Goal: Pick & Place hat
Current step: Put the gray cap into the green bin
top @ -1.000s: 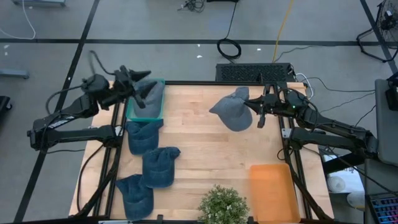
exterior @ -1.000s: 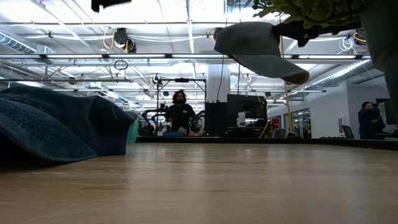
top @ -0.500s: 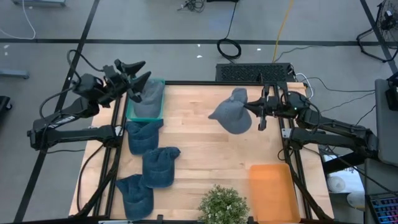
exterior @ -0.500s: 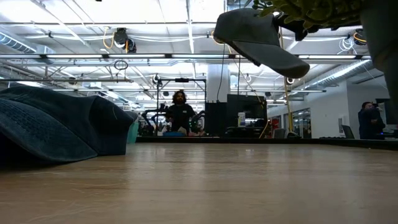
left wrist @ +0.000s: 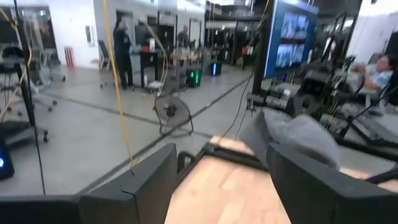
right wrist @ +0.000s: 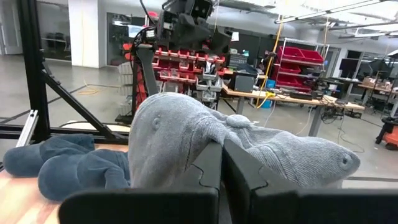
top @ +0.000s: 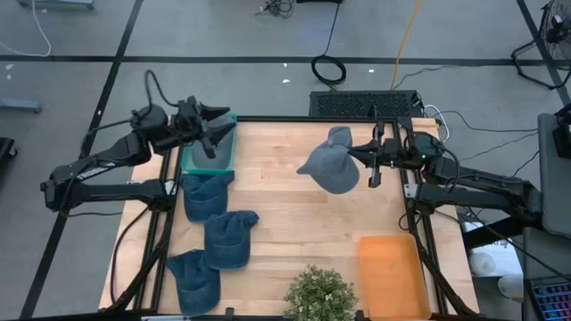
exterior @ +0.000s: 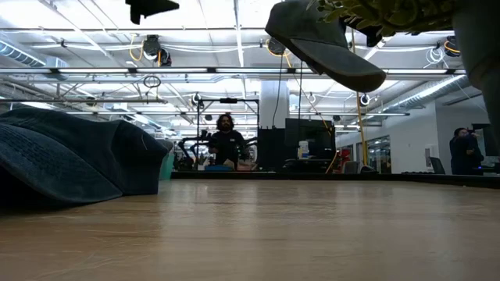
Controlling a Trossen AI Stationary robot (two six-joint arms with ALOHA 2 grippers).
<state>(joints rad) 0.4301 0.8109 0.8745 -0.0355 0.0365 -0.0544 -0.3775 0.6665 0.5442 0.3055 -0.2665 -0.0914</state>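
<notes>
A grey hat (top: 328, 166) hangs over the far middle of the table, high above it in the low view (exterior: 320, 40), with my right gripper (top: 361, 155) shut on it. My left gripper (top: 214, 134) stands open over a teal bin (top: 189, 166) at the far left corner, its fingers apart with nothing between them (left wrist: 221, 186). Something grey (top: 212, 150) lies in the bin. Three blue hats (top: 207, 193) (top: 229, 237) (top: 194, 279) rest flat on the table along its left side. My right gripper pinches the hat's cloth at the side nearest the arm (right wrist: 211, 138) between its two shut fingers (right wrist: 239, 171). The fingers lie about level and come from the table's right. The hat is lifted clear of the table and hangs tilted, draping past the fingertips.
An orange tray (top: 391, 273) sits at the near right. A potted plant (top: 319, 294) stands at the near edge. The table's middle is bare wood. People stand in the room beyond the table.
My right gripper has tipped upward a little; the grey hat has risen, tilted more steeply and drifted slightly toward the table's left. My left gripper drew back toward the far left, then came forward over the teal bin, staying open.
</notes>
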